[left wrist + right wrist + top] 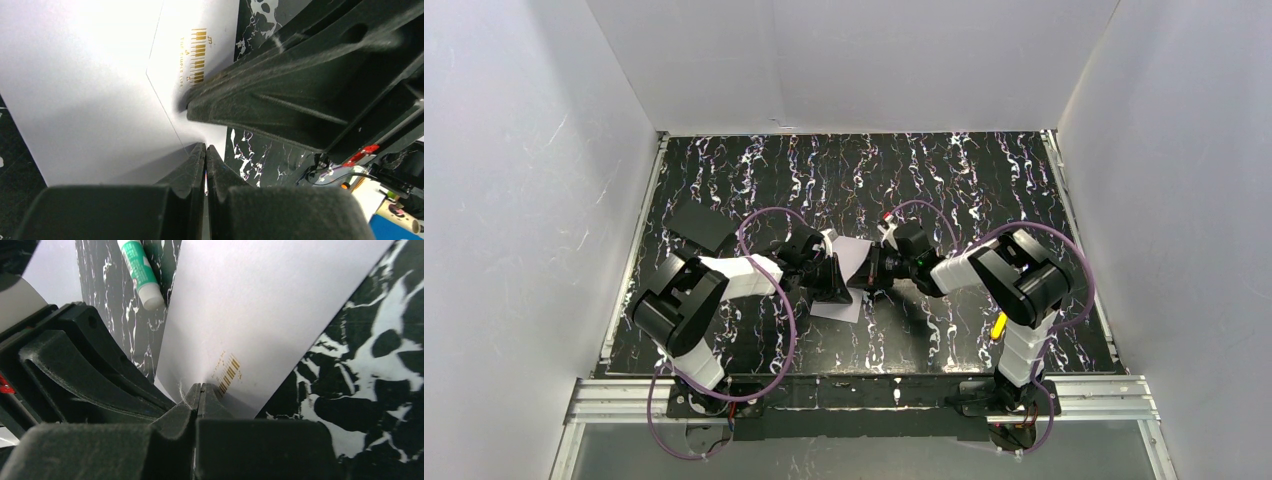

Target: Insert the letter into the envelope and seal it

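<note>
Left claw (205,150) was clenched on the envelope (100,90), nipping one corner. Right claw (200,388) was clenched too, biting the same end right by the gold print (227,371). We couldn't see paper inside either set of jaws, but it puckered in toward both, so we read both as grips. Envelope sat approx. mid-worktop (984,180), betw. the two arms, and looked partly raised off the surface, though we couldn't be sure.

Letter: not visible in any view. No tan sheet showed on the worktop, so we judged it was prob. inside already. In the left wrist view the pointed flap's edges showed as faint lines across the envelope face, i.e. the flap looked folded down flat. So insertion looked done, and the flap looked closed or nearly so.

Left to do, as we saw it: the seal. We couldn't tell whether glue was on or the flap had stuck. Glue stick (141,274) lay on the worktop just beside the envelope. Black piece (701,226) lay nr the left edge, well apart.
</note>
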`<act>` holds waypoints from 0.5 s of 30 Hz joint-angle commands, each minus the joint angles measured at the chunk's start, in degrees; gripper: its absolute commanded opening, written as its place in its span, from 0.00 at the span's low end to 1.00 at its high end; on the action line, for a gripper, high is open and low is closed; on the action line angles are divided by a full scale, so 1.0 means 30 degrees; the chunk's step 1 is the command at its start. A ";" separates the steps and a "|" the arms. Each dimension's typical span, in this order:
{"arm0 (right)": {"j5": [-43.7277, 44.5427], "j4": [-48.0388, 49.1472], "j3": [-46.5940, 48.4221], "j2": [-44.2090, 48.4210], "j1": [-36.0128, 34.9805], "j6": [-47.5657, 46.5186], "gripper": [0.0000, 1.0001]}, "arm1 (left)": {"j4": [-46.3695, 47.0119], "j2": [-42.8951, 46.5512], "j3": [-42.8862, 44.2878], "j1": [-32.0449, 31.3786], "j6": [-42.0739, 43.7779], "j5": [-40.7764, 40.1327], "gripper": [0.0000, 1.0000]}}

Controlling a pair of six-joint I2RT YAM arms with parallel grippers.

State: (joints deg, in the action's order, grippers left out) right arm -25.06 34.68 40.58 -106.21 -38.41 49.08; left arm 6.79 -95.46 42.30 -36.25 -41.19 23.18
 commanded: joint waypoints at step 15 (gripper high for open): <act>0.3745 -0.4593 0.2764 -0.2086 0.0643 -0.1427 0.01 | -0.1644 -0.0013 -0.2219 -0.0104 0.1487 -0.2717 0.00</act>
State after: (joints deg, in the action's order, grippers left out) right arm -24.75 29.36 46.52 -109.27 -39.59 49.12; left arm 10.57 -93.89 39.77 -36.36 -38.59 21.80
